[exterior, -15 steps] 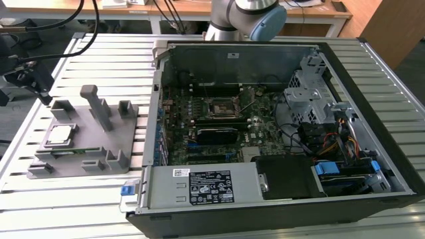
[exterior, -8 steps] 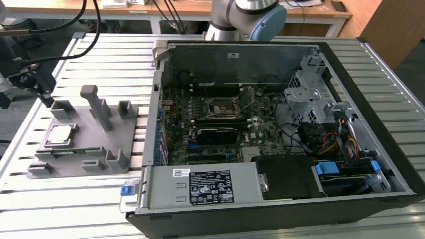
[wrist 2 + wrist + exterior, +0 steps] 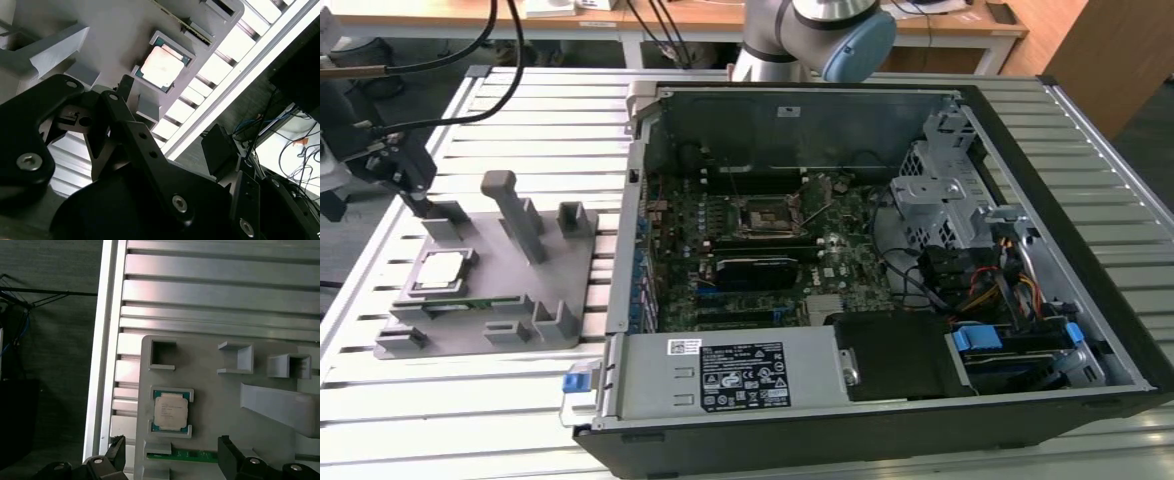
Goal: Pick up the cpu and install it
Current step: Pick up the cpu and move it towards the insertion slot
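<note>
The cpu (image 3: 443, 270) lies flat in a square pocket of the grey fixture plate (image 3: 520, 300) at the exterior view's left, silver top up with a thin green rim. My gripper (image 3: 414, 200) hangs above the far end of that plate, a little away from the cpu. In the first wrist view the cpu (image 3: 170, 410) sits just beyond my gripper (image 3: 171, 446), whose two black fingers (image 3: 118, 450) stand wide apart with nothing between them. The second wrist view shows the cpu (image 3: 162, 65) past the gripper (image 3: 170, 115) and its black linkage. The black socket (image 3: 761, 215) lies on the motherboard.
An open computer case (image 3: 1067, 300) fills the middle and right of the slatted metal table (image 3: 520, 420). Grey posts (image 3: 514, 215) rise from the fixture plate near the cpu. A green memory strip (image 3: 182, 456) lies in a slot beside the cpu pocket. Cables hang off the table's edge.
</note>
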